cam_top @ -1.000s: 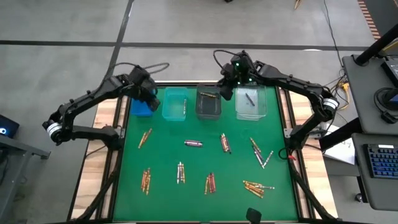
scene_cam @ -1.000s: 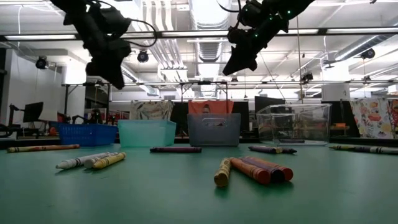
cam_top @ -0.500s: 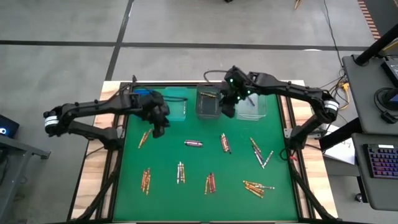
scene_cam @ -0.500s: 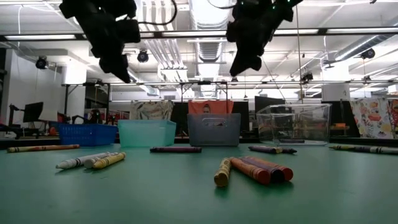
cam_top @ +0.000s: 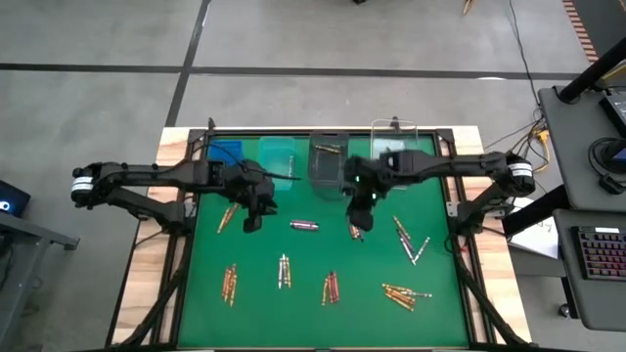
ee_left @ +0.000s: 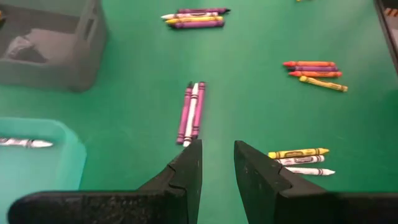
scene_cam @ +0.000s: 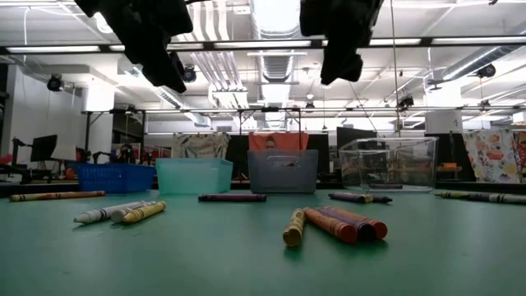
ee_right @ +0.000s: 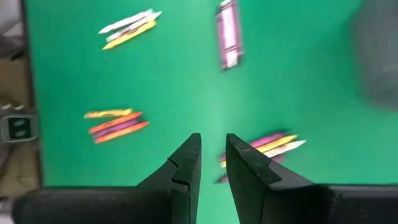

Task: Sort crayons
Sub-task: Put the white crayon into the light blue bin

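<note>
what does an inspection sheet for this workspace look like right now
surface: green mat on a wood-edged table
job's things: crayons lie in small clusters over the mat; some already in the bins
clutter: nothing seen
grippers: left gripper and right gripper hang over the mat, jaws slightly parted, both empty
cables: a cable runs over the floor
surroundings: desk with keyboard beside the table

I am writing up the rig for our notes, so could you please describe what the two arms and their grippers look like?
Both arms are slim, dark and jointed, each with a pale band at one outer joint. A black cable runs along the left arm, and green lights glow on the right wrist. The left gripper and the right gripper each have two matte black, wedge-shaped fingers that narrow toward the tips.
</note>
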Robot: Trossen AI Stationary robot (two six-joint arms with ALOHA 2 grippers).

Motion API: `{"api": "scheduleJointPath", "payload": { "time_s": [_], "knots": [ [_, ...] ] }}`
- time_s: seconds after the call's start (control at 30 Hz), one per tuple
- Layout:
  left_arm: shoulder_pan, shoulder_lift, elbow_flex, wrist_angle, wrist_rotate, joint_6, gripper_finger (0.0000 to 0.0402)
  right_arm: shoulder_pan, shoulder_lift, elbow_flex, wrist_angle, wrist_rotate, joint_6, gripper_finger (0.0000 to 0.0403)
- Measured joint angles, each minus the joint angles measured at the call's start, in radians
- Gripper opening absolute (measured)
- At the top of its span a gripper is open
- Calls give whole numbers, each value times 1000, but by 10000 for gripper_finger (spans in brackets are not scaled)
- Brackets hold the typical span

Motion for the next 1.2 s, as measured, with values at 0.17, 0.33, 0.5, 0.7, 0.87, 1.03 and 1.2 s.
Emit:
{"api": "scheduleJointPath", "payload": {
  "time_s": [0.17, 0.33, 0.5, 0.7, 0.87, 1.03, 1.2],
  "knots": [
    [-48, 4, -16, 44, -1, -15, 75, 117, 0, -24, 1, 0, 143, 63],
    [-84, 5, -31, 92, -1, -25, 75, 200, 0, -70, 6, 0, 325, 63],
    [-101, 5, -51, 147, -1, -42, 75, 254, 0, -125, 0, 59, 527, 63],
    [-103, 5, -56, 156, -1, -66, 75, 290, 0, -204, -111, 80, 746, 63],
    [-103, 5, -56, 171, -2, -63, 75, 296, -1, -302, -215, 80, 834, 63],
    [-102, 5, -56, 179, -2, -59, 75, 297, -1, -418, -230, 36, 888, 63],
    [-102, 5, -56, 180, -2, -49, 75, 296, -1, -483, -227, -1, 924, 63]
  ]
}}
